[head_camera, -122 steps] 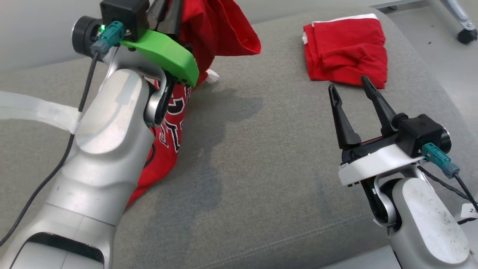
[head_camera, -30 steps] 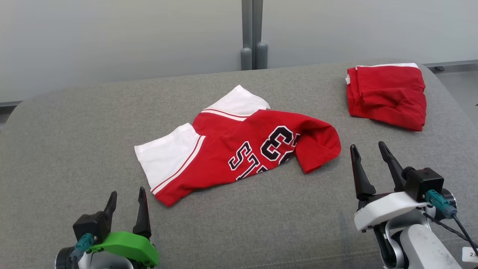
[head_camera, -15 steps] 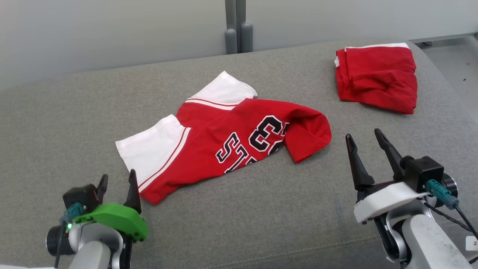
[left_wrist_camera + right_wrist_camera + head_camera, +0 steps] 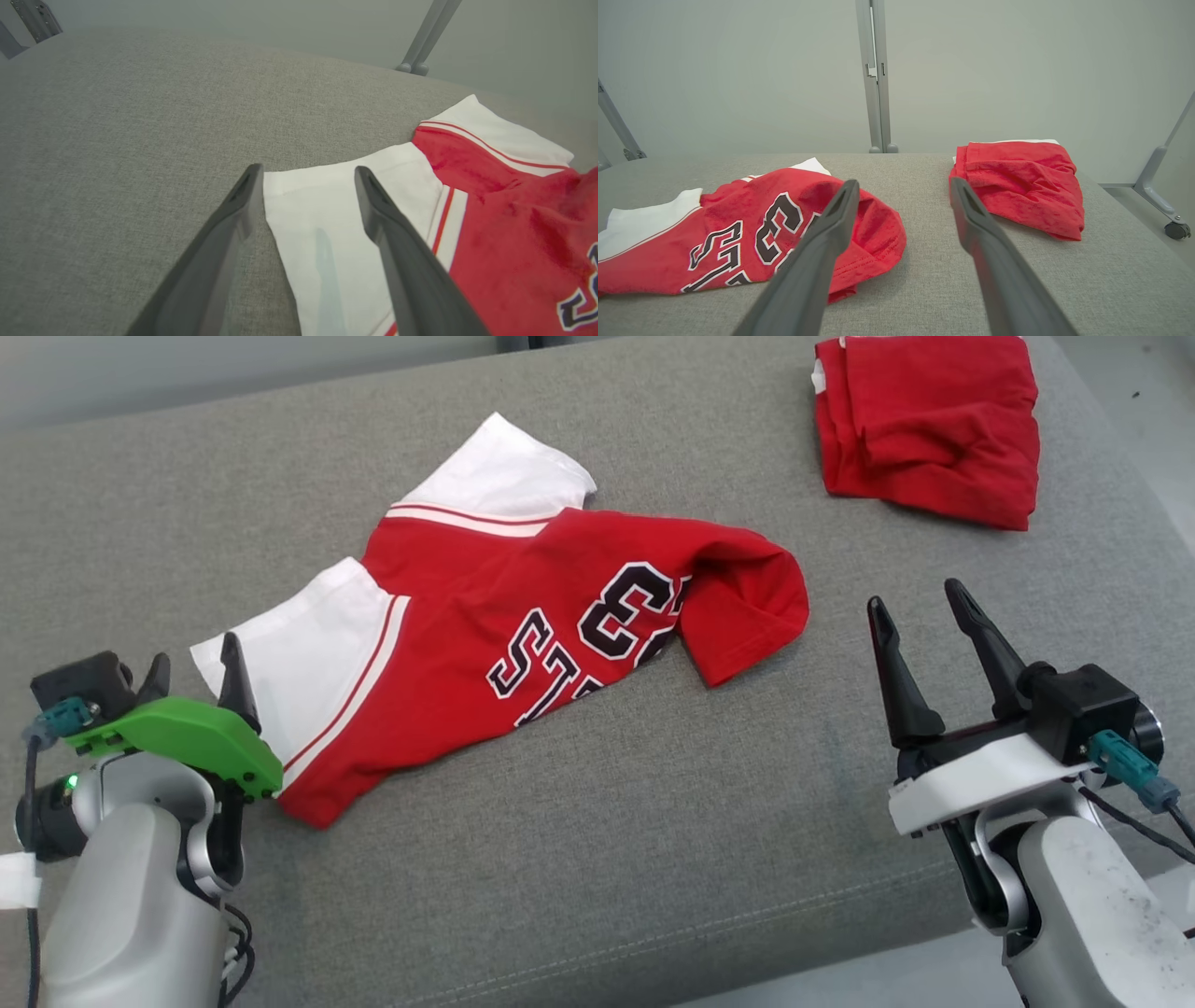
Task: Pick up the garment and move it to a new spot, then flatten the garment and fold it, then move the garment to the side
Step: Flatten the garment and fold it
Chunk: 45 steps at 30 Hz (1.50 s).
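Observation:
The garment, a red jersey with white sleeves and dark lettering, lies spread and rumpled on the grey cushion, its right end folded under. My left gripper stands open at the white sleeve's near-left corner; in the left wrist view its open fingers straddle the edge of that sleeve. My right gripper is open and empty, right of the garment and apart from it. In the right wrist view the garment lies to the left beyond the open right gripper.
A second red garment, folded, sits at the cushion's back right corner, also in the right wrist view. The cushion's front edge curves down near my arms. A metal post and a wheeled frame leg stand beyond.
Four seconds ago my left gripper held the garment up; it now lies released on the cushion. The head camera has tilted down. My left gripper has closed in on the white sleeve's corner.

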Available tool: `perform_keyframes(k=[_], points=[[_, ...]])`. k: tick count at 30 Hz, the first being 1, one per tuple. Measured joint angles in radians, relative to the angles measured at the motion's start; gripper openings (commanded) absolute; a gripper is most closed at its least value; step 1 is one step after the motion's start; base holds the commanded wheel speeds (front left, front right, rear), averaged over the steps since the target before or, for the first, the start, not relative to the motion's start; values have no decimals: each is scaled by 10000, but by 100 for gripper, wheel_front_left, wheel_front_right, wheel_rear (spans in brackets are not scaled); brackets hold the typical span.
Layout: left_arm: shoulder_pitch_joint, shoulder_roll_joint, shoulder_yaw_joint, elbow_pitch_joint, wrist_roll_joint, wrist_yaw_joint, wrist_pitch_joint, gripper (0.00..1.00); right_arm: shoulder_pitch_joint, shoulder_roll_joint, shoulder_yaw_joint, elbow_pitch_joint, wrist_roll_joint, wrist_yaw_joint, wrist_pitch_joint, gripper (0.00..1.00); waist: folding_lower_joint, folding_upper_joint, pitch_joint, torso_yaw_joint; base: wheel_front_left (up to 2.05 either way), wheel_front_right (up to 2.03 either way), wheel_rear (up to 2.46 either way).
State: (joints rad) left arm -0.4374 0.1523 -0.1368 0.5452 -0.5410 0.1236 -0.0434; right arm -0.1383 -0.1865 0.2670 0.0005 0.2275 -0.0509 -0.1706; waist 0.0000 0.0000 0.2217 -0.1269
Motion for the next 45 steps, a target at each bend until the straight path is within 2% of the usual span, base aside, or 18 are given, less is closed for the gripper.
perform_keyframes(k=[10, 25, 26, 27, 28, 29, 31, 40, 45], points=[[-664, 125, 98, 1204, 194, 0, 46, 100, -373, -15, -173, 33, -4, -6, -56, 100, 0, 0, 1001, -218, 0, 0, 0], [-1370, 232, 36, 2290, 594, 2, -293, 100, -499, 33, -159, 178, -2, -6, -198, 100, 0, 0, 1185, -182, 0, 0, 0], [-1427, 226, 13, 2351, 631, 2, -305, 95, -523, 33, -159, 190, -2, -6, -213, 100, 0, 0, 1188, -189, 0, 0, 0], [-1482, 219, -17, 2418, 639, 2, -347, 76, -561, 31, -159, 205, -2, -6, -222, 100, 1, 0, 1189, -195, 0, 0, 0], [-1529, 219, -65, 2497, 685, 2, -387, 47, -589, 31, -159, 219, -2, -6, -222, 100, 0, 0, 1189, -201, 0, 0, 0], [-1568, 213, -104, 2554, 734, 2, -437, 36, -594, 31, -159, 228, -2, -6, -224, 100, 0, 0, 1188, -206, 0, 0, 0], [-1613, 205, -176, 2627, 775, 0, -554, 0, -594, 35, -157, 265, -2, -6, -224, 100, 0, 0, 1183, -213, 0, 0, 0], [-1683, -182, -456, 2895, 890, -238, -1526, 0, -593, 36, -282, 677, 4, -31, -334, 100, 0, 0, 891, -33, 0, 0, 0], [-1681, -443, -500, 2447, 1070, -410, -2144, 0, -590, 12, -326, 966, 23, -23, -403, 100, 0, 0, 576, 194, 0, 0, 0]])
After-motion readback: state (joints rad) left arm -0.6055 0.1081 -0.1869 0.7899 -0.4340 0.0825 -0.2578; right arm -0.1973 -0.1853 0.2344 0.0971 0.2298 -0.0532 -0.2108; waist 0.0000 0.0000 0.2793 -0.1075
